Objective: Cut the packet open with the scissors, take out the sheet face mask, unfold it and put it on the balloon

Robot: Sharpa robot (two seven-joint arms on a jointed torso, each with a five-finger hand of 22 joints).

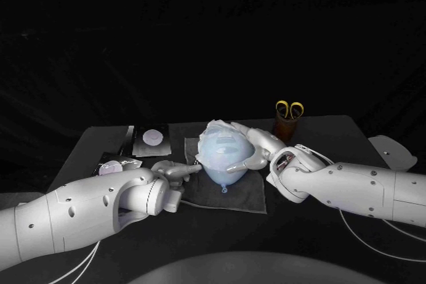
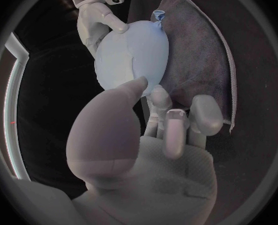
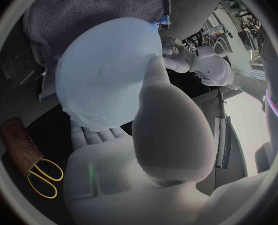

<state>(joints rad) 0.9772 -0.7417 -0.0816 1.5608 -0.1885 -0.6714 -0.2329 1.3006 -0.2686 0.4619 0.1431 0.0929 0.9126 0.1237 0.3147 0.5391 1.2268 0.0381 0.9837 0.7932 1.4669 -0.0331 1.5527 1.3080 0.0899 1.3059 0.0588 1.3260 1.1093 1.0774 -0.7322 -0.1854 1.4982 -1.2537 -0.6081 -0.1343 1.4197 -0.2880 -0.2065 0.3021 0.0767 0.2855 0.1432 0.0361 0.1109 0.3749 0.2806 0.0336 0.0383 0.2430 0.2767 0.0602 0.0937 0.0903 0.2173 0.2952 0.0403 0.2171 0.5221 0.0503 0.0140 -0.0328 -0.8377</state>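
A pale blue balloon (image 1: 222,156) lies on a dark grey towel (image 1: 241,198) at the table's middle, its knot pointing toward me. A thin whitish sheet mask (image 1: 219,130) is draped over it and crumpled at the far end. My right hand (image 1: 257,150) cradles the balloon (image 3: 107,70) from the right, fingers on its far side and thumb on its near side. My left hand (image 1: 178,172) reaches it from the left. Its thumb (image 2: 135,87) and a finger meet at the balloon's (image 2: 132,55) covered edge, and I cannot tell whether they pinch it. Yellow-handled scissors (image 1: 290,108) stand in a brown holder.
The brown holder (image 1: 284,129) stands behind the towel at the right. A cut packet (image 1: 152,139) lies left of the towel, and another small packet piece (image 1: 116,167) sits near my left forearm. The table runs on well below the towel.
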